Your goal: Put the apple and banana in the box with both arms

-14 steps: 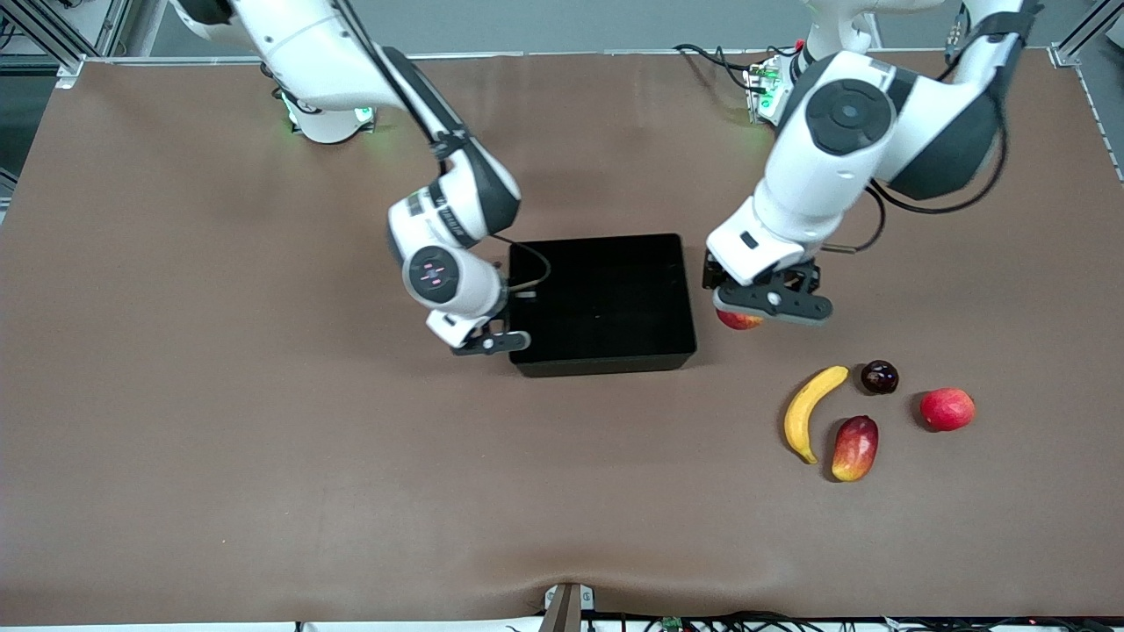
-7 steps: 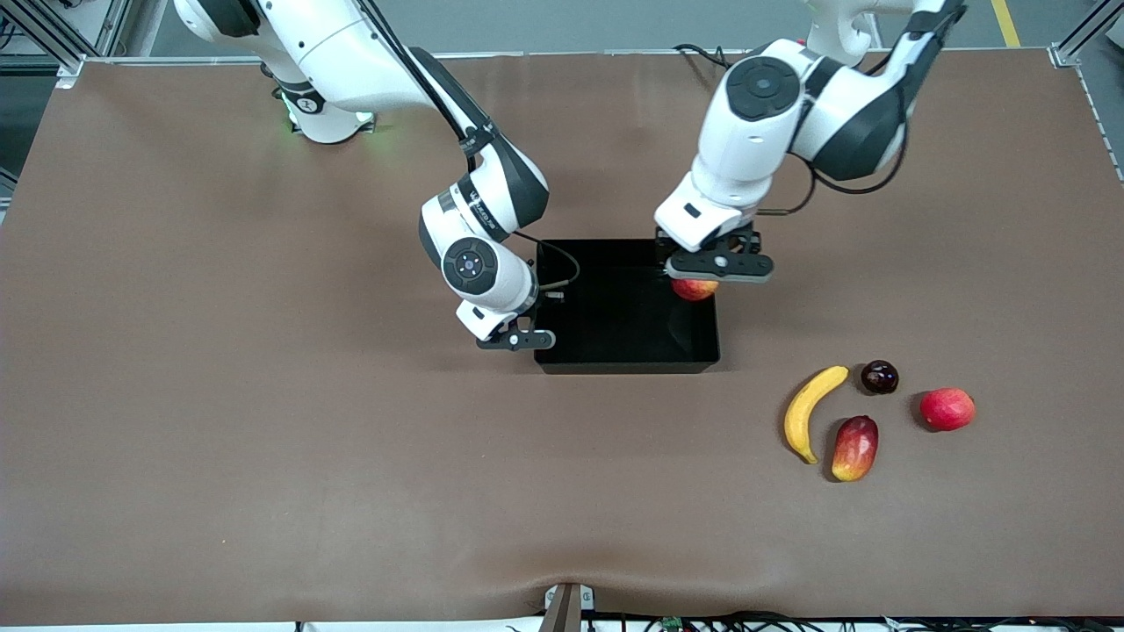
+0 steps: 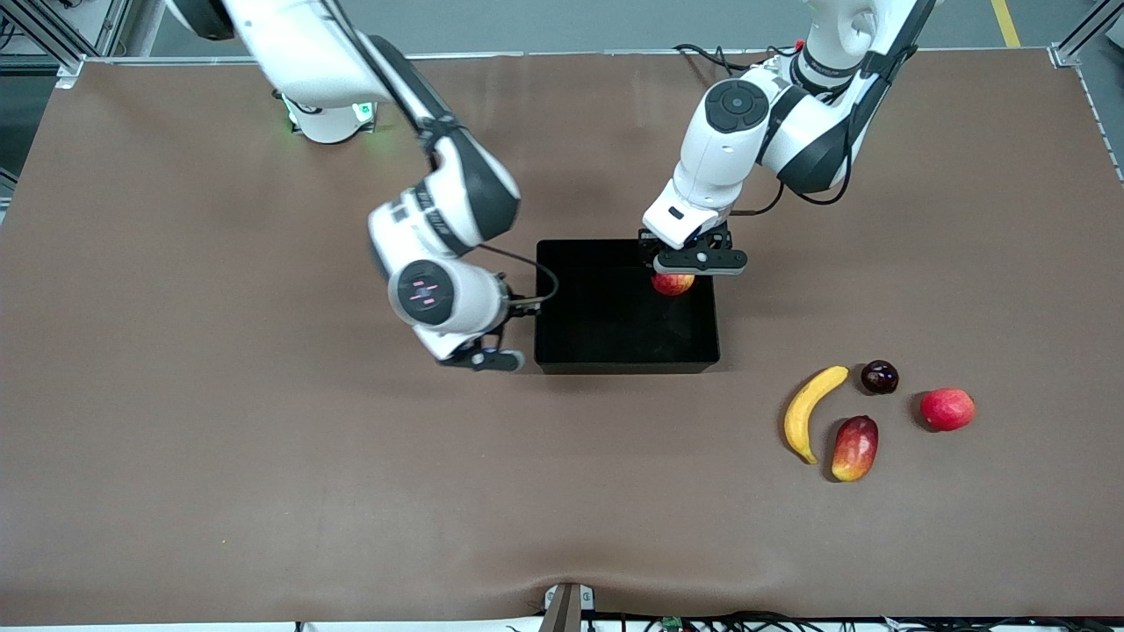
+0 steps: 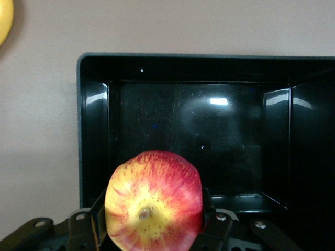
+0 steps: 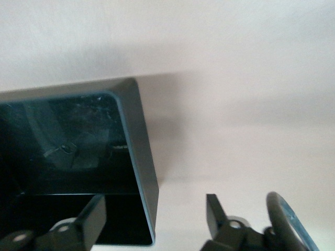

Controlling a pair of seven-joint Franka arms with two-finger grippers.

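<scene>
Left gripper (image 3: 674, 279) has its fingers clamped on the apple (image 3: 673, 283), hanging over the box (image 3: 625, 362) near the corner toward the robots' bases; the left wrist view shows the apple (image 4: 153, 201) pinched between both fingers above the bare black floor. Right gripper (image 3: 479, 355) hovers with fingers spread apart, straddling the box wall (image 5: 141, 157) at the right arm's end, holding nothing. The banana (image 3: 810, 411) lies on the table toward the left arm's end, nearer the front camera than the box.
</scene>
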